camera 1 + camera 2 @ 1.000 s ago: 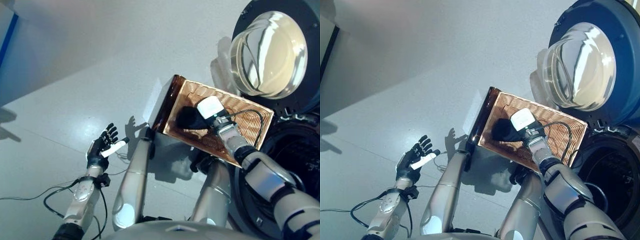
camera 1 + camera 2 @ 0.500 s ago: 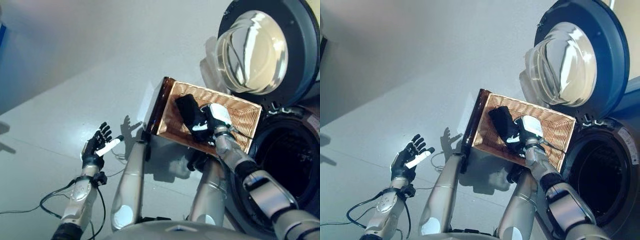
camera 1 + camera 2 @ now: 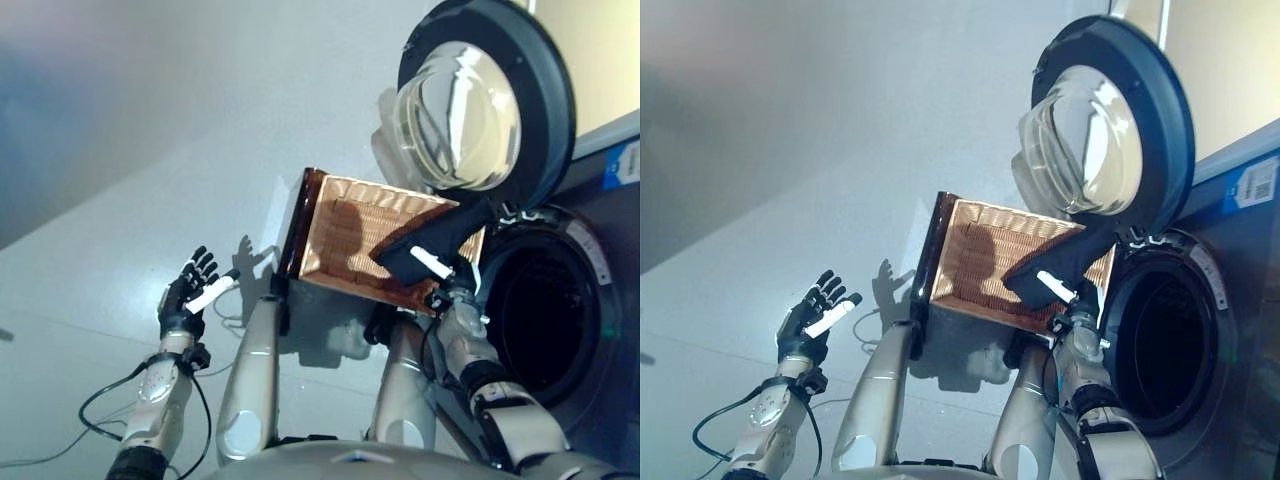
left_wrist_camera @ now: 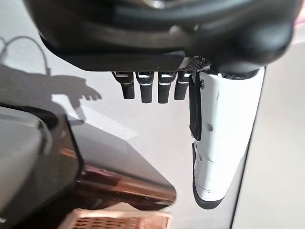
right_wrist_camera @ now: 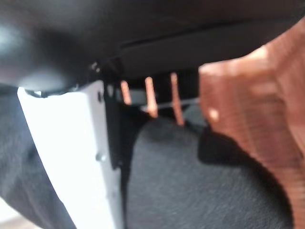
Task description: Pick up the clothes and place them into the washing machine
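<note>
A black garment (image 3: 443, 236) hangs lifted above the right end of the woven basket (image 3: 345, 228), just left of the washing machine's dark drum opening (image 3: 545, 320). My right hand (image 3: 432, 265) is shut on it; in the right wrist view its white-covered thumb (image 5: 71, 148) presses into the black cloth (image 5: 190, 186), with the basket's corner (image 5: 257, 109) beside it. Far left of the basket, my left hand (image 3: 188, 296) is open and holds nothing, its fingers (image 4: 147, 86) straight.
The round glass door (image 3: 460, 100) of the washing machine stands swung open above the basket. The basket's dark brown side wall (image 3: 294, 225) faces my left hand. Grey floor spreads to the left.
The camera has turned toward the machine. My right hand has closed on the black garment and raised it from the basket floor toward the drum side. The left hand stays put.
</note>
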### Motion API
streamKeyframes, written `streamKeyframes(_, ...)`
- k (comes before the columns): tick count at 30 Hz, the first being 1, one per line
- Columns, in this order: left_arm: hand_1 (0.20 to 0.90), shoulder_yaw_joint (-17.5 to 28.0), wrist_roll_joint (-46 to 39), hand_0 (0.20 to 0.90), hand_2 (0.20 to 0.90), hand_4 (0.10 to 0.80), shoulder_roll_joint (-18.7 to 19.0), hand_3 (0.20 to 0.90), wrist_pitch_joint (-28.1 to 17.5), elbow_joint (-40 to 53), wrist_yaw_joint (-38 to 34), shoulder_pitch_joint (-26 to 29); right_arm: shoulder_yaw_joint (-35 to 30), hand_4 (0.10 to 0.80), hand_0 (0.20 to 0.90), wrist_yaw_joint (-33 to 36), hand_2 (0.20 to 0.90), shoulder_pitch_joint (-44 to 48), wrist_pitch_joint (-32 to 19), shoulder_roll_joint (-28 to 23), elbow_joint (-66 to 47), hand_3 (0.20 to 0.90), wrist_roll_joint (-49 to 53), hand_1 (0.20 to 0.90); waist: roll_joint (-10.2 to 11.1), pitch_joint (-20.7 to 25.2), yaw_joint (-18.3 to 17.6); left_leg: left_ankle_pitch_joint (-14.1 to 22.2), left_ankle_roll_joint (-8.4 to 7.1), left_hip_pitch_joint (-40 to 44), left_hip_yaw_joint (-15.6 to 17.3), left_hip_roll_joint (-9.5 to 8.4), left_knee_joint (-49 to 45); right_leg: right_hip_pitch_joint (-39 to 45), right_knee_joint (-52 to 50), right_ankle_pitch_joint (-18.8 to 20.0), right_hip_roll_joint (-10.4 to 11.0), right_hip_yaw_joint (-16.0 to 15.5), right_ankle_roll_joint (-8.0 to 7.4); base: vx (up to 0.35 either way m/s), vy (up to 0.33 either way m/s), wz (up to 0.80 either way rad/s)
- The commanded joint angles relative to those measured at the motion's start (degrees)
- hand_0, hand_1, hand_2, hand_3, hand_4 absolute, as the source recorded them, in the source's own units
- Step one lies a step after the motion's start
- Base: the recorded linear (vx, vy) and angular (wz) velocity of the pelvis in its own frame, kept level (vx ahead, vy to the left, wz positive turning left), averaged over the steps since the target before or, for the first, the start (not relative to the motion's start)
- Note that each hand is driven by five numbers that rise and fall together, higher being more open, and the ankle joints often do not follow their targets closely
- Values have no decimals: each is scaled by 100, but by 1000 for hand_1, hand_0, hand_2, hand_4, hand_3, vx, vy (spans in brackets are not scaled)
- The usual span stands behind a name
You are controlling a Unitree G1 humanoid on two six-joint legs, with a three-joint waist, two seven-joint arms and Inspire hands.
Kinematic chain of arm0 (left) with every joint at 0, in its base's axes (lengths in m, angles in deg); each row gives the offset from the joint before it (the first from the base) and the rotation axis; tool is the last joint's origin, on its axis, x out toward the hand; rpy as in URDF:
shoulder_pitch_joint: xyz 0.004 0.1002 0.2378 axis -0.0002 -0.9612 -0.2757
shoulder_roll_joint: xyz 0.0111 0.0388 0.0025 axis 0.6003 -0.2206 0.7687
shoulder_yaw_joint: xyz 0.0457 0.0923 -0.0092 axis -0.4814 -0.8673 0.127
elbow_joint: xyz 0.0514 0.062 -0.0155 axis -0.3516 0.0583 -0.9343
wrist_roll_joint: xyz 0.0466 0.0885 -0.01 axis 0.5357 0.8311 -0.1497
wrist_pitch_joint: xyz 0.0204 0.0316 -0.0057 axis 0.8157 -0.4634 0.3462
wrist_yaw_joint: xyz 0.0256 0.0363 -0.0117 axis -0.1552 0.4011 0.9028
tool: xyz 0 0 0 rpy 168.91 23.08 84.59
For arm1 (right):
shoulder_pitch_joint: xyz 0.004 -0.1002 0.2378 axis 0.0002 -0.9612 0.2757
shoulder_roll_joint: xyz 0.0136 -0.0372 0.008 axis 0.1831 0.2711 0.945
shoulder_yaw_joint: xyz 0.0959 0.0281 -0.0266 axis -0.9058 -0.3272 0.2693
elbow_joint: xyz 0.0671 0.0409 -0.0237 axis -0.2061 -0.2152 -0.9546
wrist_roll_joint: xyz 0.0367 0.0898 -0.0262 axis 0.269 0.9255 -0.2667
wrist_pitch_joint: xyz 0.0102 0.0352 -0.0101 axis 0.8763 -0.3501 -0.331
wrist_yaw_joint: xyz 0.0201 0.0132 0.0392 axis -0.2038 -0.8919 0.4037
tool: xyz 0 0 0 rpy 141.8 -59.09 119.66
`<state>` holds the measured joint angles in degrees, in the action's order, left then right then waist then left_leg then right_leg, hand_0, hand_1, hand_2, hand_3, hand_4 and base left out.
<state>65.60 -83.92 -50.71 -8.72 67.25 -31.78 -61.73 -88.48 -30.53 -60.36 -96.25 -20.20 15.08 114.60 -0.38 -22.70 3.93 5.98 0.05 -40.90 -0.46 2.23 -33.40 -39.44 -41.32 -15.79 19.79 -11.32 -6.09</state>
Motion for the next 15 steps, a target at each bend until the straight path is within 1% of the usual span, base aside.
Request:
streamKeyframes(1,900,90,-74,900,900,800,-4,900,-359,-7,59,-45,-440,300,200,-316,200,24,-783,-242,-167,200,1162,200,-162,370,15,-201,-143,481,55,-32,672,519,1003,1233,-243,289,-129,47,-16,-11)
streamKeyframes(4,900,54,-98,900,900,800,-23,900,-356,-77,91,-19,-499,300,200,-371,200,-14,-789,-221,-133,200,1312,200,-166,364,-18,-287,-158,686,71,-40,908,736,1282,1320,-275,258,-142,50,-19,-9)
streamKeyframes(7,900,-26,-130,900,900,800,-85,900,-341,-149,124,-44,-657,300,200,-393,200,-133,-841,-116,-100,200,1647,200,-155,408,-77,-421,-186,1098,96,-22,1326,1101,1689,1467,-319,256,-173,79,-23,-6)
streamKeyframes(10,900,-57,-109,900,900,800,-113,900,-332,-233,131,-34,-671,300,200,-336,200,-204,-816,-95,3,200,1597,200,-142,440,-105,-485,-209,1288,94,-14,1513,1288,1899,1522,-338,246,-184,92,-41,-12)
streamKeyframes(11,900,-80,-90,900,900,800,-148,900,-322,-371,132,-12,-646,300,200,-292,200,-216,-776,-58,143,200,1572,200,-127,518,-131,-556,-241,1471,127,25,1721,1451,2106,1592,-371,266,-208,61,-14,-6)
streamKeyframes(12,900,-80,-90,900,900,800,-148,900,-325,-375,133,-10,-645,300,200,-292,200,-215,-776,-59,143,200,1573,200,-129,504,-131,-564,-242,1497,128,26,1740,1476,2123,1600,-374,264,-207,87,-22,-6)
streamKeyframes(13,900,-92,-75,900,900,800,-177,900,-320,-449,112,2,-637,300,200,-274,200,-241,-753,-20,177,200,1595,200,-108,564,-148,-645,-253,1604,138,45,1893,1575,2305,1689,-393,248,-217,111,-32,-10)
streamKeyframes(15,900,-118,-61,900,900,800,-258,900,-288,-619,104,5,-621,300,200,-334,200,-333,-691,119,304,200,1732,200,-52,687,-183,-716,-301,1976,182,101,2211,1903,2637,1792,-459,251,-260,150,-44,-14)
